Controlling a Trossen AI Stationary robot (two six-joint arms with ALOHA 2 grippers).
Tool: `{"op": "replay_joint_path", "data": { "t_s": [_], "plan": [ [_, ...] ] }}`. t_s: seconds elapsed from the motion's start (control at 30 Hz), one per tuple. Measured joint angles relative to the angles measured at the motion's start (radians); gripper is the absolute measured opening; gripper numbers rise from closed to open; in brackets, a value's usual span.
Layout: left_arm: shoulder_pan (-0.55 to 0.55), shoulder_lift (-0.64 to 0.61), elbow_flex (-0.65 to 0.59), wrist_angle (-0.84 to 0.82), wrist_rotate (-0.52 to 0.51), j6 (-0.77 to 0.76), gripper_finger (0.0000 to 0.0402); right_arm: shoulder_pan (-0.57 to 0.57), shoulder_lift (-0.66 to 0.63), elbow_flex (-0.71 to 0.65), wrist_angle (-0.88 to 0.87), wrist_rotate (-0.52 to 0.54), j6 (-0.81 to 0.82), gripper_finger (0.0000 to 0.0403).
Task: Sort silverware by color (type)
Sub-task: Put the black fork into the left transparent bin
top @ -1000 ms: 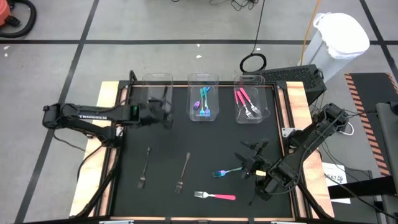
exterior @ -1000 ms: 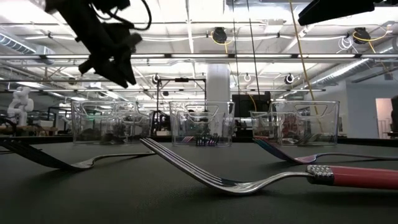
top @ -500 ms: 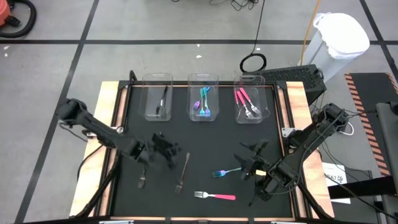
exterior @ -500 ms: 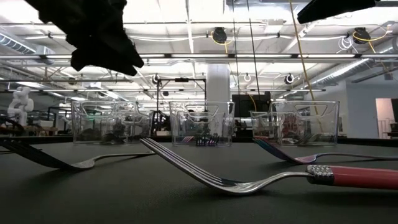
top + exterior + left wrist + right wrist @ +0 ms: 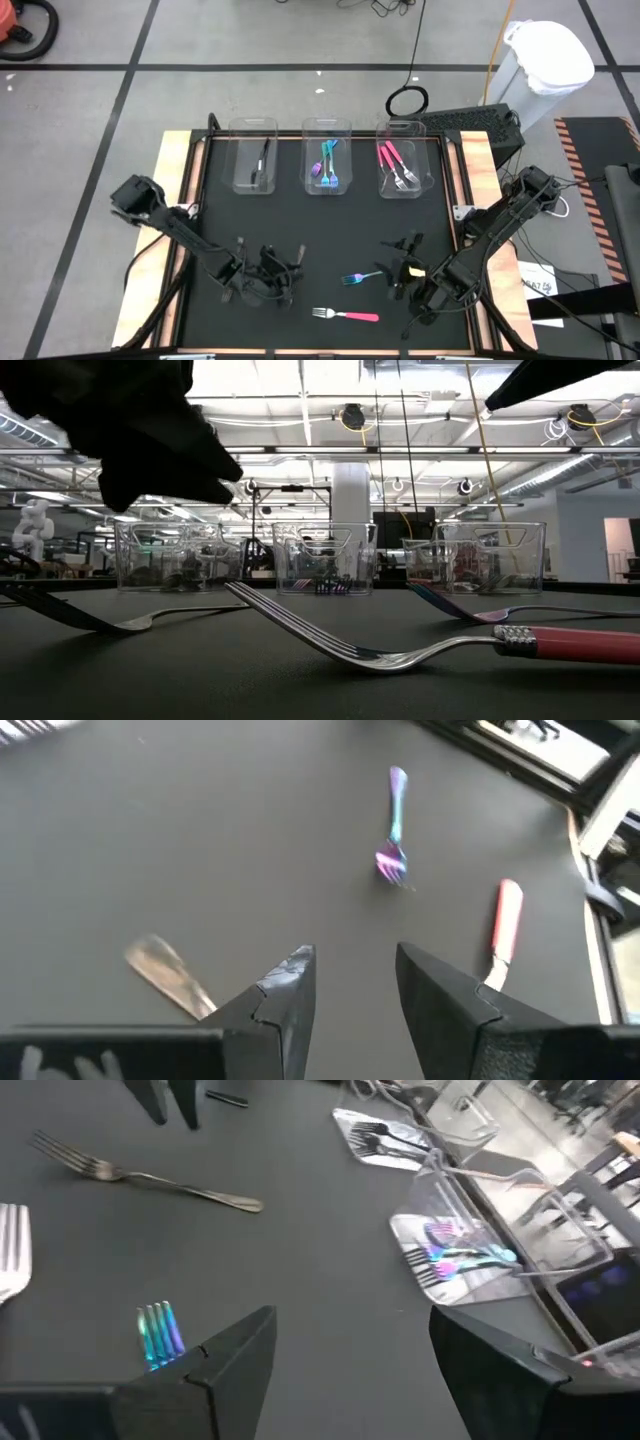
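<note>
Left gripper [image 5: 283,275] low over the mat [image 5: 330,225], near the front left, above the grey forks there; fingers [image 5: 290,990] parted by a narrow gap, nothing between them. One grey fork [image 5: 240,248] partly showing beside the arm, a second handle [image 5: 165,965] by the left finger in the left wrist view (the rest hidden under the arm).

At the back, three clear bins in a row. Left bin [image 5: 254,128] with two dark forks [image 5: 261,160]. Middle bin [image 5: 326,128] with blue forks [image 5: 328,165]. Right bin [image 5: 402,128] with pink forks [image 5: 393,162].

Loose on the mat, front centre: a blue fork [image 5: 362,277], tines toward the left arm, and a pink fork [image 5: 346,315] nearer the front edge, well apart from each other. From table height, the pink fork's tines arching up off the mat, handle lying to the right.

Right gripper [image 5: 406,270] just right of the blue fork, fingers [image 5: 235,1355] spread wide and holding nothing; blue tines [image 5: 160,1330] visible just ahead of one finger in the right wrist view (not touching, as far as can be told).
</note>
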Motion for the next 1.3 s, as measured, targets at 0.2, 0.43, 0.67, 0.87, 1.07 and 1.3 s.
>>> {"op": "replay_joint_path", "data": {
  "t_s": [0.2,0.43,0.67,0.87,1.07,1.3],
  "plan": [
    [-0.013,0.083,0.015,0.090,0.024,-0.034,0.0164,0.000,0.000,0.000,0.057,-0.093,0.000,0.0258],
    [-0.020,0.156,0.093,0.085,0.023,-0.026,0.0262,0.015,0.002,0.000,0.099,-0.123,0.004,0.0258],
    [-0.024,0.233,0.177,0.063,0.017,-0.005,0.0340,0.033,0.030,0.000,0.214,-0.123,-0.063,0.0258],
    [-0.028,0.254,0.231,-0.095,-0.083,-0.005,0.0355,0.038,0.061,0.000,0.288,-0.125,-0.128,0.0258],
    [-0.033,0.254,0.232,-0.107,-0.160,-0.006,0.0355,0.038,0.061,0.000,0.291,-0.148,-0.134,0.0258],
    [-0.046,0.253,0.232,-0.110,-0.187,0.047,0.0354,0.038,0.061,0.000,0.290,-0.148,-0.142,0.0258]
  ]
}}
